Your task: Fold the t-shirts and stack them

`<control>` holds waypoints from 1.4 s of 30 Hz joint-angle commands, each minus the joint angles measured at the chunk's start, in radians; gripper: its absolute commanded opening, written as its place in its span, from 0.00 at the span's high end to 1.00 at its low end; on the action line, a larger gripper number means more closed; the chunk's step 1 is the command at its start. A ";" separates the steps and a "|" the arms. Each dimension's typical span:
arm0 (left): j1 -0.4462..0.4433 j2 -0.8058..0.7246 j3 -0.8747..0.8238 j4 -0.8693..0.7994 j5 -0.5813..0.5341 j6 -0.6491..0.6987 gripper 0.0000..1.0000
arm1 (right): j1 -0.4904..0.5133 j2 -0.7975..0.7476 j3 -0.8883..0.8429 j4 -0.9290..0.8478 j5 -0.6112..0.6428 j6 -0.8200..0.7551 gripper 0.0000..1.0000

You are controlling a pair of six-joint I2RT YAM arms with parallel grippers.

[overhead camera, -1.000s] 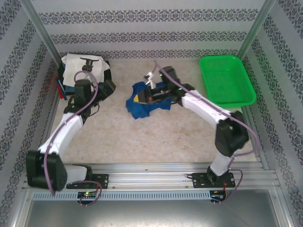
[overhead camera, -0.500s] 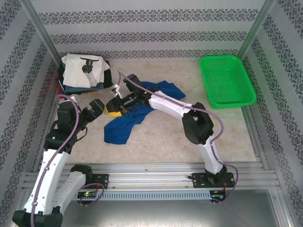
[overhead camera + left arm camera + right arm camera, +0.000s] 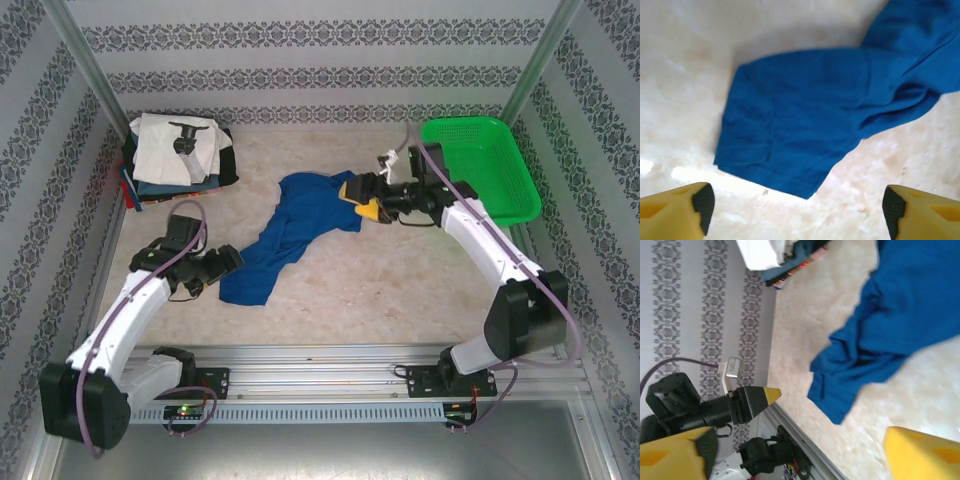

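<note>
Broadly, the pale marbled worktop (image 3: 400,290) lies bare across its near stretch, walled on three sides by patterned panels. Sprawled over its middle is the royal-blue t-shirt (image 3: 295,225), unfolded and rumpled, running on a slant from a broad bunched part at the far centre down to a flatter end at the near left; the left wrist view shows that near end (image 3: 790,130) lying flat on the stone with one straight hem edge and creases further up. At the far right corner sits a green plastic basket (image 3: 480,180), well apart from the blue shirt. At the far left corner is the stack of folded t-shirts (image 3: 175,160), a white one (image 3: 160,140) uppermost with dark and multicoloured layers showing at its edges; the right wrist view catches a corner of this stack (image 3: 765,252) against the wall. The right tool (image 3: 362,198) sits just beside the far right edge of the blue shirt, between it and the basket, its yellow fingers spread apart and released, nothing between them (image 3: 800,450). The left tool (image 3: 222,262) is low over the worktop just beside the shirt's near left end, its padded fingers (image 3: 702,200) likewise spread wide and gripping nothing, the cloth lying beyond the fingertips rather than between them.
</note>
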 commanded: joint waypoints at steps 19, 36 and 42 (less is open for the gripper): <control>-0.236 0.460 0.178 -0.128 -0.273 0.186 0.44 | -0.111 -0.032 -0.235 0.044 0.007 -0.085 0.03; -0.250 0.599 0.202 -0.099 -0.302 0.235 0.69 | -0.174 -0.004 -0.293 0.078 0.004 -0.090 0.03; -0.250 0.589 0.202 -0.110 -0.280 0.257 0.95 | -0.169 0.057 -0.258 0.091 0.045 -0.068 0.02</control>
